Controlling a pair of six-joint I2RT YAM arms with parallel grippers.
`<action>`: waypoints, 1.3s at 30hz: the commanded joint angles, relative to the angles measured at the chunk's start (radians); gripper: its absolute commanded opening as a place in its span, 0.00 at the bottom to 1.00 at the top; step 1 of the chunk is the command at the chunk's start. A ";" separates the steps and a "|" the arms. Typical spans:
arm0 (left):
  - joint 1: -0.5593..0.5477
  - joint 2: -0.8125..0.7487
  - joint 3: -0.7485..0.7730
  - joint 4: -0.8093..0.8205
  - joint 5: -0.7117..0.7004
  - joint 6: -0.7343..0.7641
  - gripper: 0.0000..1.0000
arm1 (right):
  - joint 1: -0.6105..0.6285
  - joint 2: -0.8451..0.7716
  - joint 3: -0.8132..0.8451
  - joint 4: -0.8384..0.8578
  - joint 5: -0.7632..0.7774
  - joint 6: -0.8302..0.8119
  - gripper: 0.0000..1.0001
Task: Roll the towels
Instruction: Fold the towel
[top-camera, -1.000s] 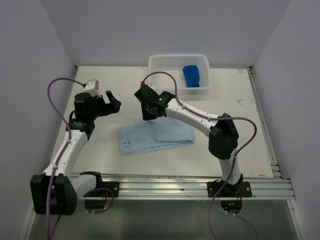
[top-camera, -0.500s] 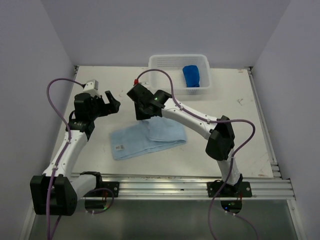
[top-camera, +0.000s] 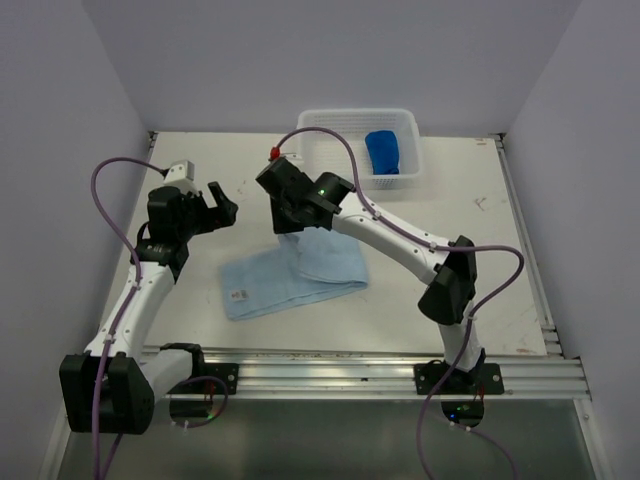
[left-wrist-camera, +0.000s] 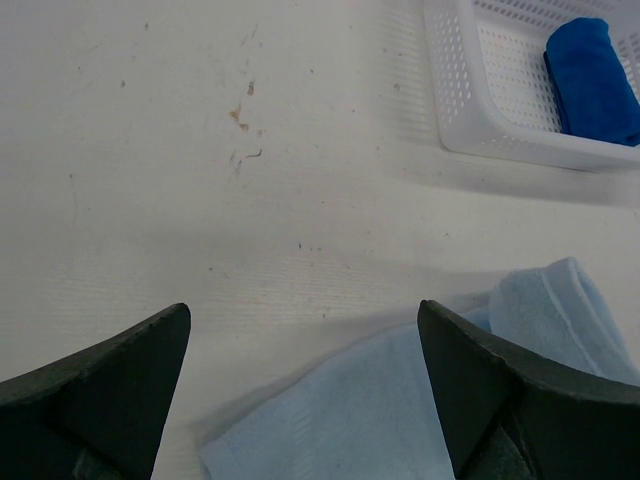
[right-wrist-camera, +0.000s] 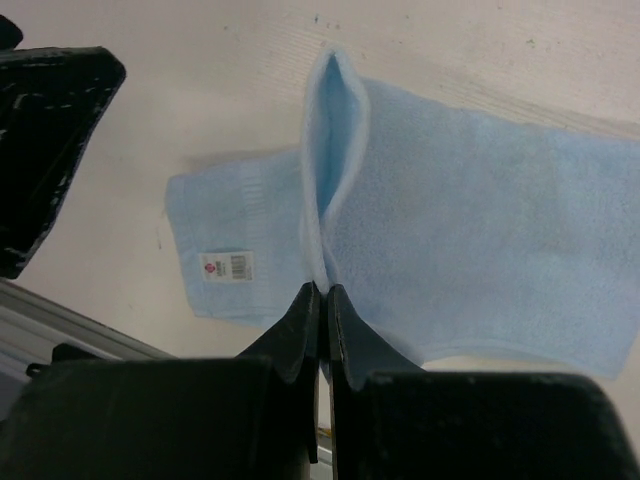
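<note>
Gaping left gripper (left-wrist-camera: 303, 318): jaws spread wide, holding nothing and touching nothing. It hangs above the table (top-camera: 480, 270), just beyond the left end of the pale blue towel (top-camera: 300, 272).
Pale blue towel: lies as a long folded strip on the table near the middle, between the two arms. A white tag (right-wrist-camera: 228, 266) shows near its left end.
Pinching right gripper (right-wrist-camera: 322, 292): fingers pressed together on a ridge of the pale blue towel. The nipped cloth stands up as a fold while the rest lies flat.
Basket (top-camera: 330, 118): white and perforated, at the far edge of the table, right of centre, apart from the pale towel. It holds the dark blue towel (top-camera: 384, 152).
Dark blue towel: a compact roll inside the basket, toward its right side.
</note>
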 joint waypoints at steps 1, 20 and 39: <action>-0.003 -0.025 0.006 0.011 -0.025 0.009 1.00 | 0.029 -0.057 0.070 0.019 -0.040 0.015 0.00; -0.003 -0.051 0.015 -0.024 -0.140 -0.006 1.00 | 0.112 0.117 -0.025 0.197 -0.190 0.080 0.00; -0.003 -0.091 0.020 -0.052 -0.263 -0.023 0.99 | 0.020 -0.009 -0.242 0.450 -0.334 0.133 0.37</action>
